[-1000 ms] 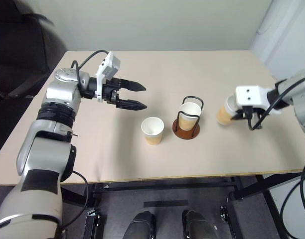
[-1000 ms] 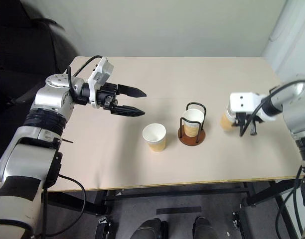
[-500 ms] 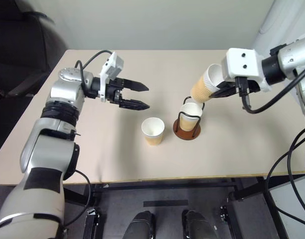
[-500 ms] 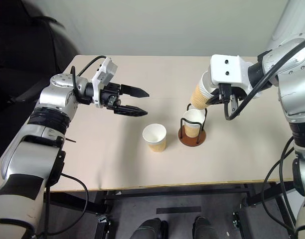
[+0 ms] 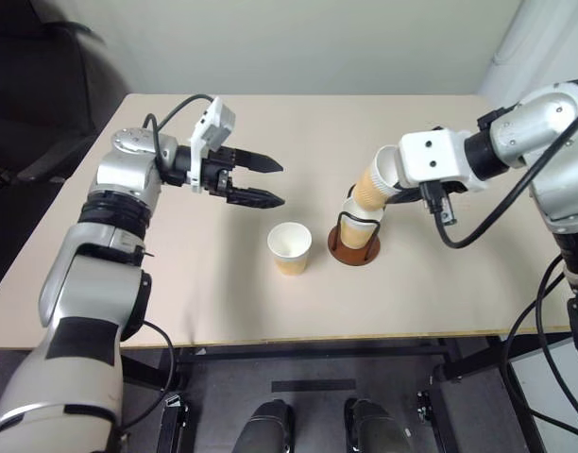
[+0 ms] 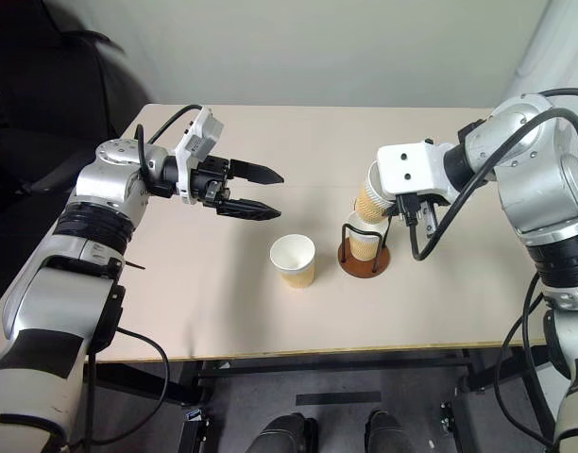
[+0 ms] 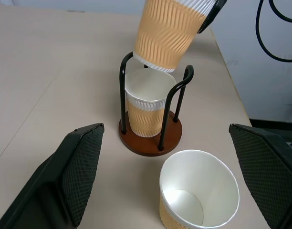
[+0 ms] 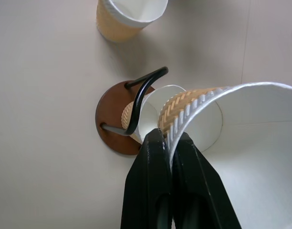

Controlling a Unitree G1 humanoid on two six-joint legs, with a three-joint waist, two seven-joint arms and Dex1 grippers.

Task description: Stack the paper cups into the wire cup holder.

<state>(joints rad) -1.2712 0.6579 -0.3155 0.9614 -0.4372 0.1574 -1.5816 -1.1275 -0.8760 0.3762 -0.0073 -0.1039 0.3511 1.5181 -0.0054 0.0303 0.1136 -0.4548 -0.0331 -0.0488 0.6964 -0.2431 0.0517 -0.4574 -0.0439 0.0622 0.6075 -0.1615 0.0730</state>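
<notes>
**Second cup poised over the holder, one still loose on the table**

The light tan table (image 5: 176,283) takes up most of the head views, with a pale wall behind it, a dark chair (image 5: 43,85) off its far left corner and a pale curtain (image 5: 544,42) at the far right.

The right gripper (image 8: 167,143) is pinched shut on the wall of a paper cup (image 5: 374,184), one finger inside the rim and one outside. That carried cup hangs tilted, its base just above the mouth of the cup in the holder (image 5: 358,228). The wire cup holder (image 5: 352,250) stands near the table's middle, its two black loops upright around the seated cup. So the step in hand is nesting the second cup. By my reading the next move calls for tipping the carried cup upright, centring its base between the loops, lowering it into the seated cup and only then letting go.

The left gripper (image 5: 261,181) hovers with its fingers spread wide and empty, at about ten o'clock from the holder. The third cup (image 5: 289,248) stands upright on the table just beside the holder, at nine o'clock from it, untouched.
</notes>
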